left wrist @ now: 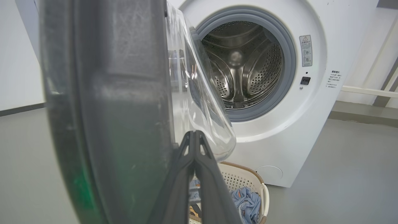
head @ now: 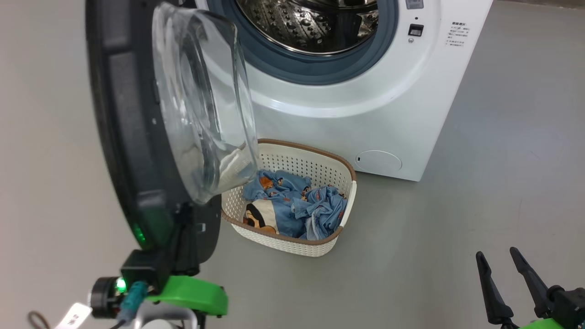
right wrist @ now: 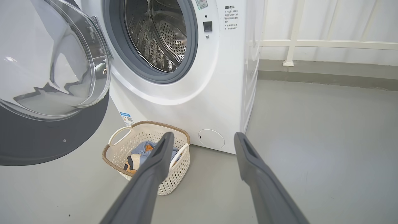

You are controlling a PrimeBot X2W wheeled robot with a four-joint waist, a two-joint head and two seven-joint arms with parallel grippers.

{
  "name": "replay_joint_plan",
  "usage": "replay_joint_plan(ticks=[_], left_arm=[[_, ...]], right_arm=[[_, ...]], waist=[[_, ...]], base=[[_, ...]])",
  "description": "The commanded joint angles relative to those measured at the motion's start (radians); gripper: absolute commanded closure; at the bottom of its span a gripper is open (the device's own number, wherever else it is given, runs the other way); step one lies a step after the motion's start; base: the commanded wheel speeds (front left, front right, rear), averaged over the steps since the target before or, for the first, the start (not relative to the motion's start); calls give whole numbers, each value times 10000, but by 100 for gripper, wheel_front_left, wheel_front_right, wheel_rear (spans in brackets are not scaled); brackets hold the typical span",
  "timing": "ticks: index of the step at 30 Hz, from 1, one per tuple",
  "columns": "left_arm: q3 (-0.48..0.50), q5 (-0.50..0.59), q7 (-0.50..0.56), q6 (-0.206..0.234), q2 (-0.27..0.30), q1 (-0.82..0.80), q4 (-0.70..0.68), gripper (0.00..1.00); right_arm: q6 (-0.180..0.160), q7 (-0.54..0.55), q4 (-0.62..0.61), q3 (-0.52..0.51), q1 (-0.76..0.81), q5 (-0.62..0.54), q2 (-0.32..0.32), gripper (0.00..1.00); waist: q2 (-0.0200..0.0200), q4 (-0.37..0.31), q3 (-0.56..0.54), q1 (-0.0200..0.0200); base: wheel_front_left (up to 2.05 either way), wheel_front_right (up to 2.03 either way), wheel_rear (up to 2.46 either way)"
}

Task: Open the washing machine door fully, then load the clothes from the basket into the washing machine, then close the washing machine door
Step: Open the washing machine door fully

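Note:
The washing machine [head: 365, 114] stands with its steel drum [head: 311, 23] exposed. Its door [head: 128, 137], black rim and clear glass bowl, is swung out to the left and hangs over part of the basket [head: 292, 244]. Blue printed clothes [head: 292, 205] lie bundled inside the basket. My left gripper [left wrist: 194, 134] is shut with nothing between its fingers, its tips close beside the inner side of the door [left wrist: 118, 109] rim. The left wrist [head: 192, 292] sits just below the door's bottom edge. My right gripper [head: 497, 252] is open and empty low on the right, apart from the basket [right wrist: 177, 174] and the clothes [right wrist: 143, 147].
Grey floor [head: 457, 219] lies open to the right of the machine and in front of the basket. A round white flap [head: 378, 161] sits low on the machine's front. A white rail [right wrist: 311, 43] runs along the wall behind the machine's right side.

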Motion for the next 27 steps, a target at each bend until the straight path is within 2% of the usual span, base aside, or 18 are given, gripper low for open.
replay_joint_plan(ticks=[1,16,27], left_arm=[[651,-184,-109,260,453,-39,-329,100],[2179,-713,-289,474,1302,198,-340,100],[3374,-1116,-412,187,1492,-116,406,100]], right_arm=[[16,-127,-280,198,-272,50,-222,0],[16,-30,-490,179,-348,87,-378,0],[16,34,-788,23,-502,91,-649,0]], waist=[[0,24,17,0],[0,-111,318,0],[0,-119,901,0]], base=[[0,0,0],[0,0,0],[0,0,0]])
